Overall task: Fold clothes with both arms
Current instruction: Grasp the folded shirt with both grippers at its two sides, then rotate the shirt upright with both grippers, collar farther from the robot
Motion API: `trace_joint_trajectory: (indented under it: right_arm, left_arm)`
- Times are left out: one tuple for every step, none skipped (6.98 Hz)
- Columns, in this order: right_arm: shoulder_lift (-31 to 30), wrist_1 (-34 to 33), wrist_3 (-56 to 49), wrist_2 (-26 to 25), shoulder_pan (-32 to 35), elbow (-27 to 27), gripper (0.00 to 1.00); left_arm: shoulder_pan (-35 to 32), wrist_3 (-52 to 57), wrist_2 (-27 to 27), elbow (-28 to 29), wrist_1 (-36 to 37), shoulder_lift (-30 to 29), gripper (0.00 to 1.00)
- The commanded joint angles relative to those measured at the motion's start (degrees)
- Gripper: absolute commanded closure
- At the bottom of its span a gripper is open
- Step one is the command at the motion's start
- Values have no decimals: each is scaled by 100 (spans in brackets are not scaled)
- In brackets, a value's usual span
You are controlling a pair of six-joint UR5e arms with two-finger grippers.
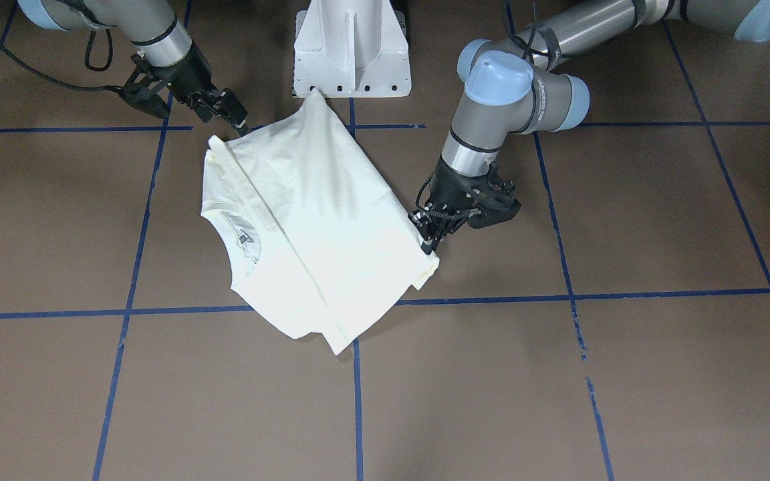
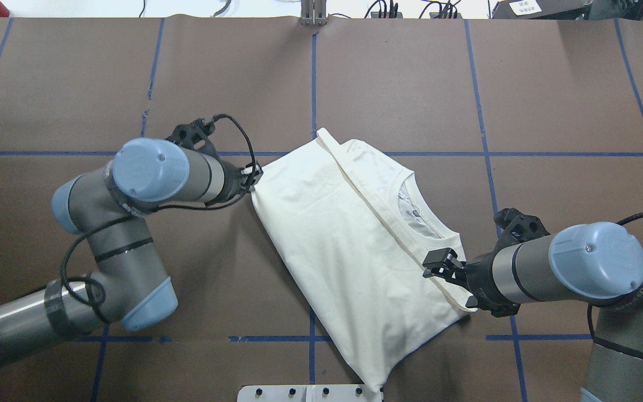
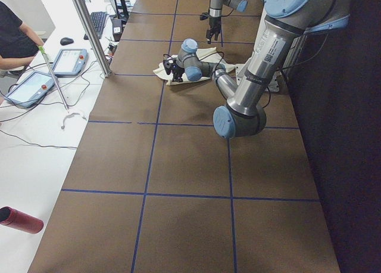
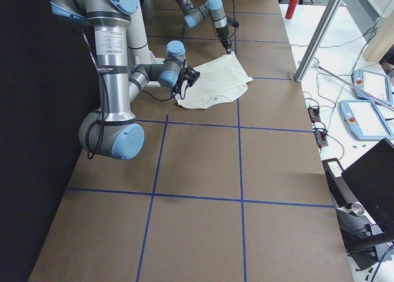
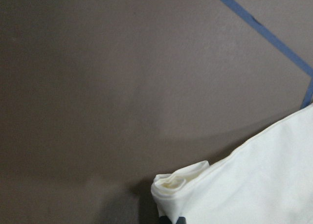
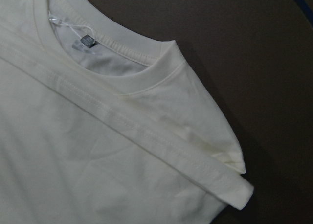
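T-shirt [image 6: 98,175] filled the right wrist view, cream and folded. A stitched hem [image 6: 146,131] ran diagonally across it, over one side of the ribbed collar [image 6: 122,50], with the neck label [image 6: 87,39] showing inside.

The shirt lay flat on the brown table [image 1: 625,374], directly in front of the white pedestal [image 1: 351,50]. One corner touched the pedestal's base plate. The collar sat farther out from the pedestal, on the robot's right side. The shirt was skewed to the blue tape lines [image 1: 492,298].

Left gripper [image 1: 430,246]: out from the pedestal on the robot's left, a little above the table. Its fingers were drawn together on the shirt's corner. In the left wrist view that corner was puckered right at a dark fingertip.

Right gripper [image 1: 236,117]: close beside the pedestal on the robot's right. Its fingers were apart with nothing between them, at the shirt's corner on that side. Couldn't tell whether a tip touched the cloth.
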Motion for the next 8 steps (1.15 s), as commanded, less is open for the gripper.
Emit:
trace_joint_trajectory:
  right_arm:
    - [357, -14, 14, -710, -80, -207, 0]
    - [497, -5, -12, -766, -98, -443, 0]
    - [864, -57, 14, -766, -98, -645, 0]
    - [919, -58, 5, -775, -98, -647, 0]
    - [964, -75, -82, -801, -212, -665, 0]
    - [1034, -93, -387, -810, -265, -847, 0]
    - [1313, -198, -1530, -775, -300, -1189, 0]
    - [1481, -625, -2385, -784, -327, -1323, 0]
  left_arm:
    - [-553, 292, 4, 2559, -1270, -1469, 100]
    - [-571, 319, 4, 2736, -1433, -1553, 100]
    - [-589, 659, 13, 2930, -1461, -1580, 100]
    - [-589, 767, -5, 2879, -1444, -1581, 54]
    - [-615, 733, -57, 2296, -1304, -1424, 50]
    - [-607, 706, -301, 1020, -981, -718, 50]
    - [-589, 706, -669, -116, -943, 81, 50]
    - [-615, 715, -777, -449, -934, 307, 50]
